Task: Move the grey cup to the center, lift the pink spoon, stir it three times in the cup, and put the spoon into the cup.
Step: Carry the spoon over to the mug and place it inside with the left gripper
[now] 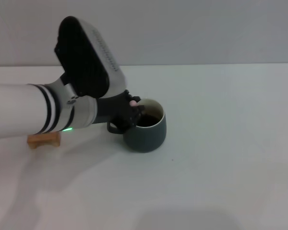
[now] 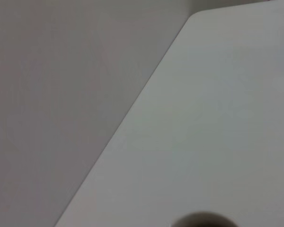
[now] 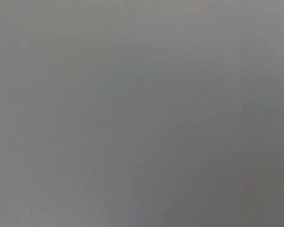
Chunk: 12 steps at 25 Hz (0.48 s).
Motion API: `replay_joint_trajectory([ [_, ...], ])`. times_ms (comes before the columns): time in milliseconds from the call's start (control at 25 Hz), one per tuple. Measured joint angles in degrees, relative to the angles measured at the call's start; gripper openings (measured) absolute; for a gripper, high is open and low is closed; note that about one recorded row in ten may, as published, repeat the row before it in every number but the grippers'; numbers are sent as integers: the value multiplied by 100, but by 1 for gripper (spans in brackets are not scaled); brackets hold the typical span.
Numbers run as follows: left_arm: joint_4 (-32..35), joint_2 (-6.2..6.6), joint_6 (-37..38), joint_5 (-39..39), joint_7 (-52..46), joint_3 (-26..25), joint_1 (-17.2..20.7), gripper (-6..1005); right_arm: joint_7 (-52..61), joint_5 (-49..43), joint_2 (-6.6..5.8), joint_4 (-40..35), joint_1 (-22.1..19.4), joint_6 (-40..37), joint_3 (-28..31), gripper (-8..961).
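— Blue-grey cup (image 1: 145,132) stands mid-table (image 1: 221,167), dark liquid inside. The spoon?

— Only a pink tip (image 1: 133,102) shows at the rim; the left end effector (image 1: 132,114) hides the rest.

— Closed on it?

— I cannot tell; its fingers are lost against the cup.

— And the right end effector?

— Out of sight. A wooden block (image 1: 44,139) lies under the left arm.

A small tan wooden block (image 1: 44,140) lay on the white table (image 1: 221,167), toward its left side. A plain grey wall (image 1: 192,28) stood behind.
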Motion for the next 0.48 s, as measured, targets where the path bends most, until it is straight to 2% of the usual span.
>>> replay_joint_trajectory([
  [200,200,-11,144,-80,-7,154,-271,146,-2,0,0,0,15,0,0,-2],
  [400,196,-9,216,-187,5,349,-259,146,-2,-4,0,1,41,0,0,-2],
  [480,183,-3,219,-180,5,354,-144,146,-2,-9,0,1,52,0,0,-2],
])
